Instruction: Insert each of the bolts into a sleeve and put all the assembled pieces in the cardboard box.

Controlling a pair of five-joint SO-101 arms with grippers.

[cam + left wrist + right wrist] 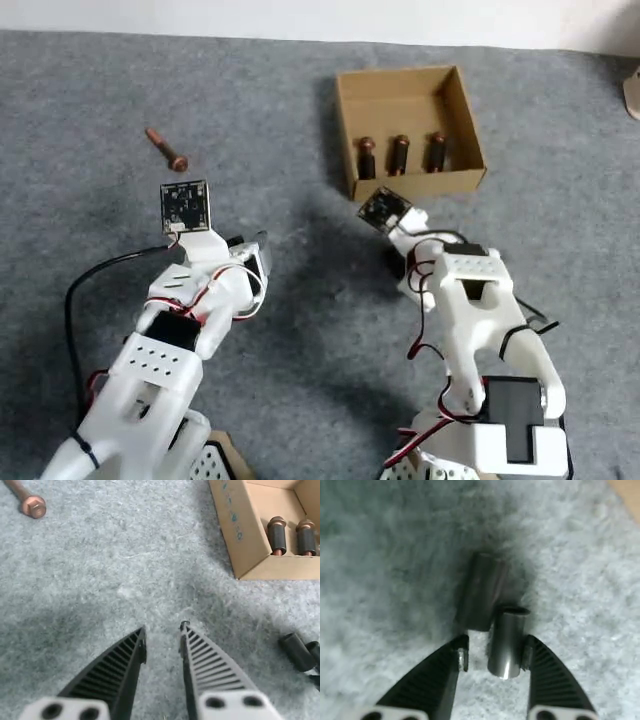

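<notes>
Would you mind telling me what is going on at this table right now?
The right arm's tool is open around one dark cylindrical metal sleeve on the grey carpet, a second sleeve beside it. The left arm's tool hangs open and empty. One loose copper-coloured bolt lies apart on the carpet, and three assembled pieces are already in the brown cardboard box.

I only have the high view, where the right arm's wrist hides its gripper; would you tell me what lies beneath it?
Observer: The right gripper is open with one dark sleeve between its fingers, on the carpet.
Operator: Any other sleeve nearby?
Observer: Yes, a second sleeve lies just beyond the first, outside the fingers.
Operator: Is the left gripper holding anything?
Observer: No, the left gripper is open over bare carpet.
</notes>
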